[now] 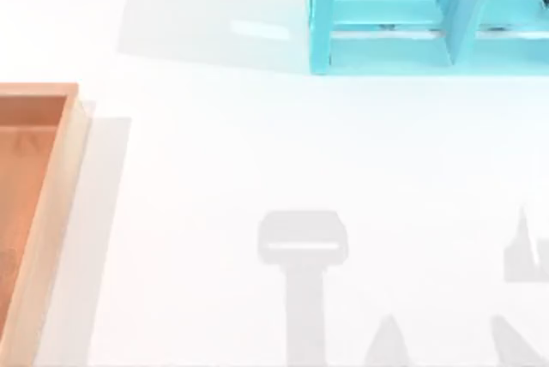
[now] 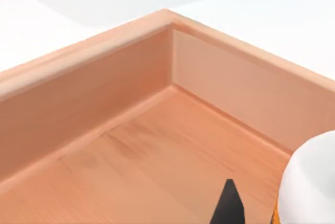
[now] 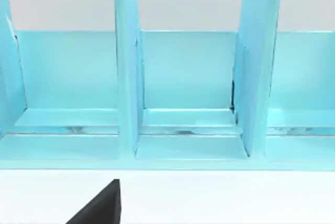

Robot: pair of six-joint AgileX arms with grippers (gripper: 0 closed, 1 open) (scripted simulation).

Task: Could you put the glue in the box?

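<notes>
Glue (image 2: 310, 182) beside left gripper fingertip (image 2: 228, 205), above box (image 2: 220, 72) floor near corner; jaw state cannot tell. Right gripper fingertip (image 3: 102, 208) faces shelf (image 3: 188, 77); likewise.

Tan walls, orange-brown grained floor on the box (image 1: 51, 178) at left; cyan blue shelf unit (image 1: 429, 15) far right; white glue (image 2: 311, 182) bottle; white table (image 1: 257, 153).

Bright, even light washes the white table (image 1: 214, 153), with soft grey shadows beside the box (image 1: 60, 213) and shelf unit (image 1: 386, 41).
</notes>
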